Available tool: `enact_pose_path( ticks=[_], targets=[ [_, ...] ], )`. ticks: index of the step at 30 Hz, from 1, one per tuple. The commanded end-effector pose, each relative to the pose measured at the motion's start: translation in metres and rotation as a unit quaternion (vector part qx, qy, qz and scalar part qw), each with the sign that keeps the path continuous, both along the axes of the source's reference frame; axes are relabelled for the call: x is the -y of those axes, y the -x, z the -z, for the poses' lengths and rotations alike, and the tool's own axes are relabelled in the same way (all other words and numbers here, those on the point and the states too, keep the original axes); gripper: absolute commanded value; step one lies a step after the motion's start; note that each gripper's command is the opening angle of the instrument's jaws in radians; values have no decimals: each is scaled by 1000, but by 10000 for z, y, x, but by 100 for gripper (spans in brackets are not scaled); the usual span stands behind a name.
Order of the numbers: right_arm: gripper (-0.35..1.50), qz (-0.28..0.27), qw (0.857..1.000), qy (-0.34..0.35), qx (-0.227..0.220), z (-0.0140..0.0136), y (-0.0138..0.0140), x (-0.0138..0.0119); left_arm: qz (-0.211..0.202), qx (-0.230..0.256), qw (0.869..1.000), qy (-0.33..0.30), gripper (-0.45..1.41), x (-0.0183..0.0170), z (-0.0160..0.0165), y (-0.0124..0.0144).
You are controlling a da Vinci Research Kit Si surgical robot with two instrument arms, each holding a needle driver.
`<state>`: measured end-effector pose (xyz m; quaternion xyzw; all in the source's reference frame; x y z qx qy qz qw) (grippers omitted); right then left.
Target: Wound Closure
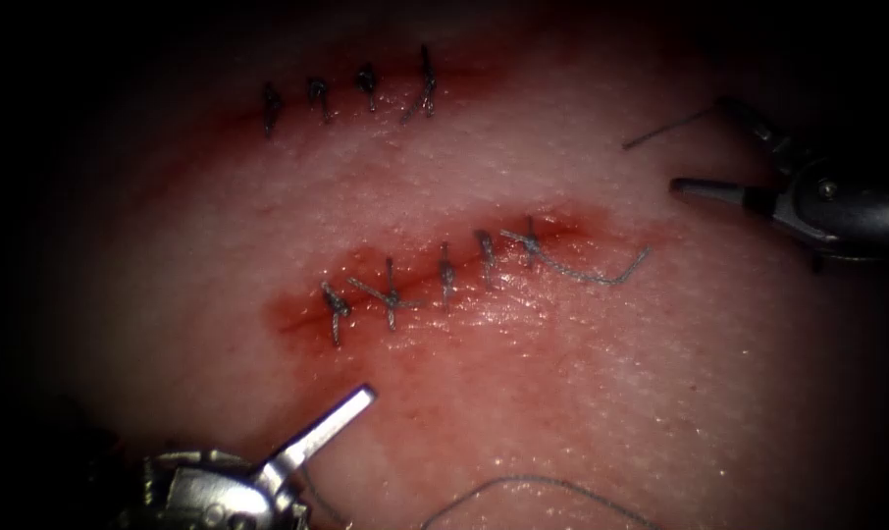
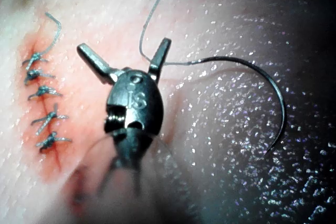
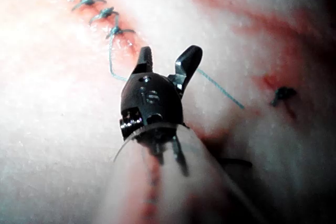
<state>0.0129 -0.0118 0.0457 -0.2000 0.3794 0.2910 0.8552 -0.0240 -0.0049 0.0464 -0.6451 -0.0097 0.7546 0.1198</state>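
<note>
While both tools sit off the cut, the left tool [image 1: 361, 397] is at the lower left of the endoscope view w/ jaws spread wide and nothing between them. In the left wrist view the same tool [image 2: 126, 56] shows its two jaws splayed in a V, empty. The needle [image 2: 262, 85] lies free on the tissue [image 2: 220, 19], not in it as far as I can tell, its curve arcing away from the tool; the thread [image 2: 152, 14] runs from its blunt end past the nearer jaw.

The right tool [image 1: 705, 147] is at the upper right, jaws parted. One jaw tip looks to meet a short cut end of thread [image 1: 660, 130], but I can't tell if it's gripped. The right wrist view has that tool [image 3: 168, 61] w/ jaws apart and a thread strand passing behind them.

The cut [image 1: 444, 280] runs across mid-frame, closed by five knotted stitches, w/ red fluid [image 1: 297, 319] around it. A loose thread tail [image 1: 601, 275] trails from the rightmost stitch toward the right. A second stitched line [image 1: 351, 93] sits above, four stitches. More thread loops along the bottom edge [image 1: 523, 486].
</note>
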Motion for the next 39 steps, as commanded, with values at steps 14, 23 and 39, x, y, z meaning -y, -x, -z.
enact_pose_path(
  ticks=[14,23,39],
  targets=[
    [105,65,997,-28,35,-4,-11,-2,24,-38,995,-88,71,-51,11,-1],
    [116,114,989,-78,61,1,8,-8,149,-180,963,-131,51,-74,-21,102],
    [118,120,983,-107,85,6,10,0,161,-325,911,-195,63,-85,-104,187]
  ],
)
